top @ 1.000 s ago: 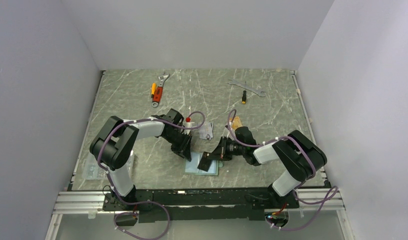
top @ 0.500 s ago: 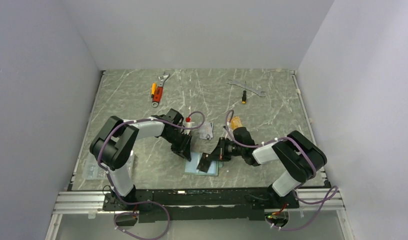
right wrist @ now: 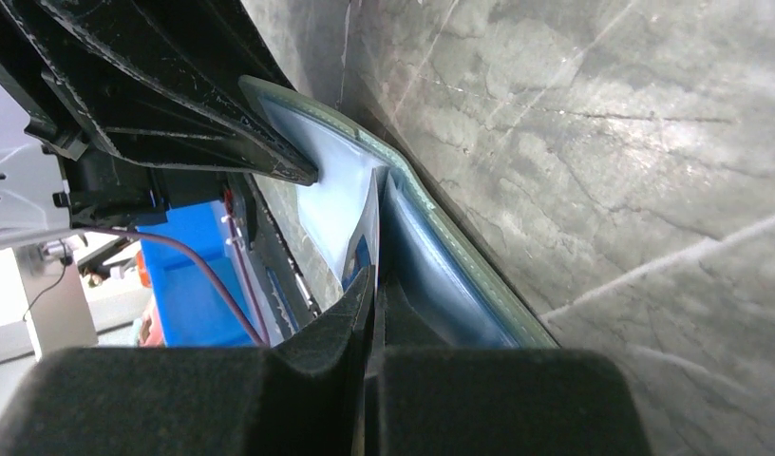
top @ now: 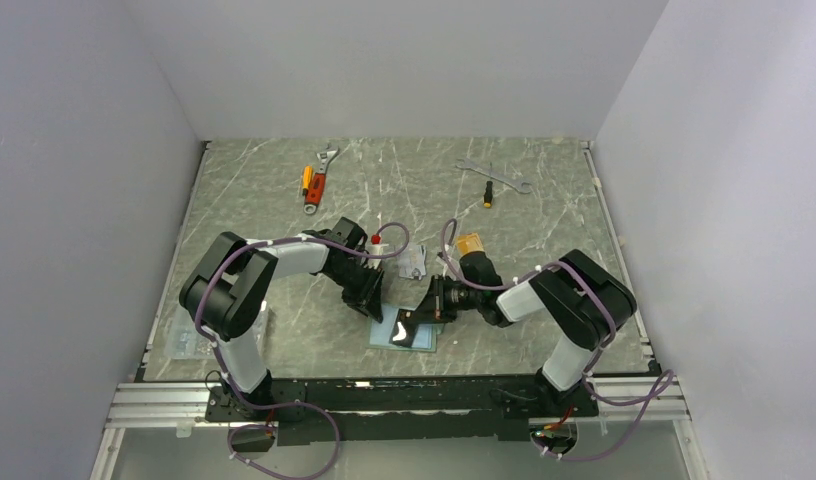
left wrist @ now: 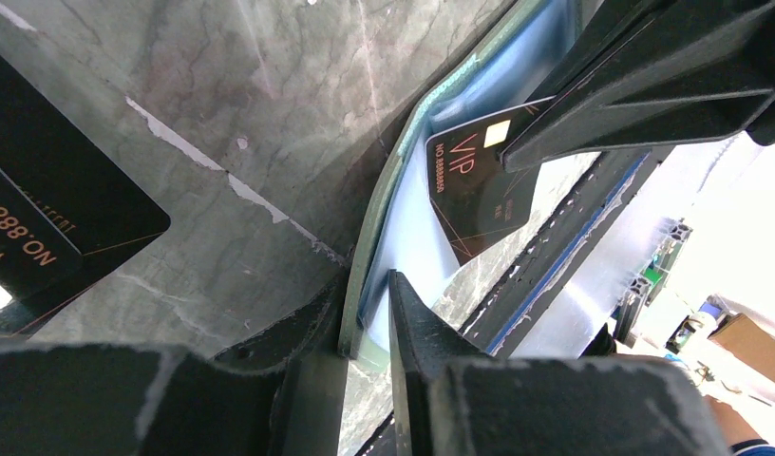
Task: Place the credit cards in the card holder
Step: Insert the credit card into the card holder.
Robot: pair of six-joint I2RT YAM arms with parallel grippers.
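Note:
The sage-green card holder lies open near the front edge, its pale blue inside up. My left gripper is part open around the holder's raised edge, which shows in the left wrist view between the fingers of that gripper. My right gripper is shut on a black VIP card and holds it slanted with its lower end inside the open holder. The right wrist view shows that card edge-on between the shut fingers of the right gripper, against the holder's blue lining. Other black cards lie on the table beside the left gripper.
The loose black cards and an orange-gold card lie behind the grippers. An orange-handled wrench, a steel wrench and a small screwdriver lie at the back. A clear flat item sits at the front left edge.
My right gripper has moved slightly left and down with the black card, keeping the card's end in the open holder. The left gripper has stayed on the holder's edge.

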